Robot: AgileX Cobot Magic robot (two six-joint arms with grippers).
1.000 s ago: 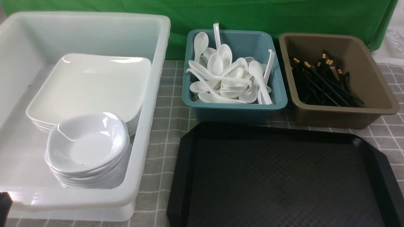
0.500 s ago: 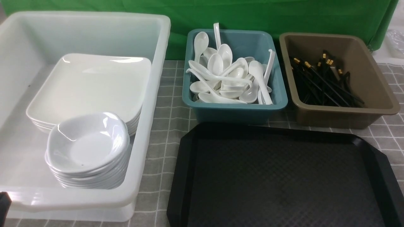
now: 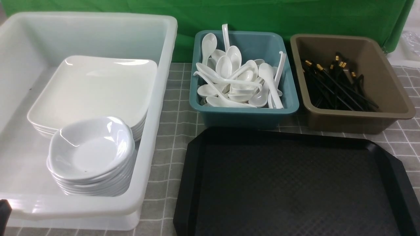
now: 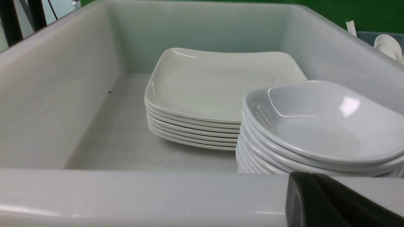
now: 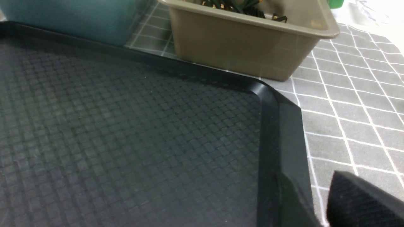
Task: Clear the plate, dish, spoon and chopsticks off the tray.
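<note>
1. Fingers of the left gripper (image 4: 341, 201) show only as one black tip cut off at the edge of the left wrist view; the jaws are closed together and hold nothing. The tip sits just outside the near rim of the white tub (image 3: 157, 137).
2. Of the right gripper (image 5: 328, 201), only dark finger parts at the picture's corner show, with a narrow gap between them; it is partly open. They hover over the right rim of the tray (image 5: 268, 104).
3. In the front view only a sliver of black at the bottom left corner shows, beside the tub.
4. Inside the tub, the plate (image 3: 95, 88) lies on top of a stack of like square plates, glossy white with rounded corners.
5. The dish (image 3: 90, 149) tops a stack of small rounded-square dishes just in front of the plates, with a tiny dark speck in its well.
6. The teal bin (image 3: 246, 111) holds a heap of white soup spoons; the spoon (image 3: 270, 82) lies among them, handle toward the front.
7. The brown bin (image 3: 357, 114) holds the chopsticks (image 3: 334, 85) in a tangle of black sticks with gold bands; single pairs are hard to make out.
8. The tray's textured black floor is bare; its near edge is cut off.
</note>
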